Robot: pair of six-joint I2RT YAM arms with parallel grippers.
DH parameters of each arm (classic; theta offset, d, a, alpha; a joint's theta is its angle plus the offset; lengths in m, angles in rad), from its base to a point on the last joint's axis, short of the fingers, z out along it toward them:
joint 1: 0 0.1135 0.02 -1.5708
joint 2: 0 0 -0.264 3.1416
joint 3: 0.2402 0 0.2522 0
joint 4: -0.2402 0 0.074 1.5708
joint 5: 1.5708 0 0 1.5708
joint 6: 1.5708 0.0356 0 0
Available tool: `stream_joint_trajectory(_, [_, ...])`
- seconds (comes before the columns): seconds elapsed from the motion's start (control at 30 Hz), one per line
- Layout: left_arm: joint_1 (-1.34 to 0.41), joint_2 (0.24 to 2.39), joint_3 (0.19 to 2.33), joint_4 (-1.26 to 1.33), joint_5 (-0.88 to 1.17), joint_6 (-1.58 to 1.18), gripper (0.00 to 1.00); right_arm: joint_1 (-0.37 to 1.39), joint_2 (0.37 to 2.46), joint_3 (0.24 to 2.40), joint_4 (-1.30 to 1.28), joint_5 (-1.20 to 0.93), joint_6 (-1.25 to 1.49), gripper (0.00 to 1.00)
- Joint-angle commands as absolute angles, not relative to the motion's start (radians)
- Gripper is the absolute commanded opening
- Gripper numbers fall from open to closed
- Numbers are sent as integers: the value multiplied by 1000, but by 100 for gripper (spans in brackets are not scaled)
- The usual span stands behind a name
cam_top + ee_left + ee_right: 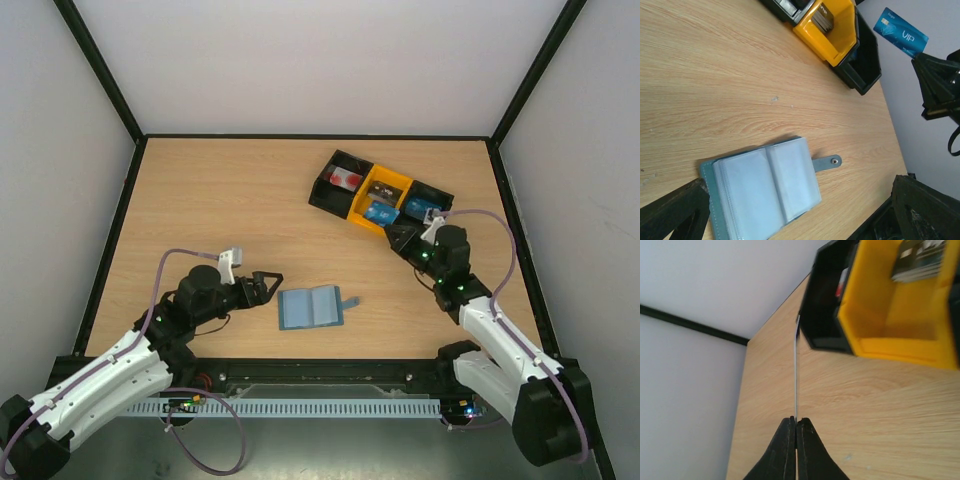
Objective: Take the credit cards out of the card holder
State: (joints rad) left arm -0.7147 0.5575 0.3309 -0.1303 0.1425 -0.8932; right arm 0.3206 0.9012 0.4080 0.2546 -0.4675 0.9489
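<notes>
Plainly, the right gripper (796, 422) is pinched tight on the bright blue card (901, 31), holding it off the table (200, 200) beside the black-and-yellow tray (838, 47). The left gripper (275, 286) is spread wide just left of the card holder (310, 307), which lies unfolded on the wood, clear pockets up, tab toward the right arm.

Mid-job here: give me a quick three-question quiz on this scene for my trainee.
1. True or false: the card holder lies open on the table.
2. Which card does the right hand pinch? A white, B dark grey, C bright blue.
3. Fill in: the left hand, beside the holder, is ____.
Key: 1 true; 2 C, the blue card; 3 open.
</notes>
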Motion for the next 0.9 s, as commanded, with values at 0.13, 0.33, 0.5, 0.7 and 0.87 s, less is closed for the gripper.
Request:
stream_joint_trajectory(0.13, [-709, 572, 357, -162, 150, -832, 100, 87, 950, 505, 108, -567, 817, 2])
stream_joint_trajectory(0.33, [-709, 578, 357, -172, 164, -819, 100, -59, 1008, 558, 38, -588, 742, 2])
stream_joint_trajectory(0.5, [-709, 574, 355, -187, 160, -815, 100, -135, 1067, 596, -15, -577, 669, 2])
stream_joint_trajectory(0.7, [-708, 569, 346, -187, 157, -815, 100, -158, 1202, 643, 2, -596, 641, 2])
stream_joint_trajectory(0.87, [-707, 580, 335, -158, 154, -829, 100, -163, 1301, 710, 0, -569, 599, 2])
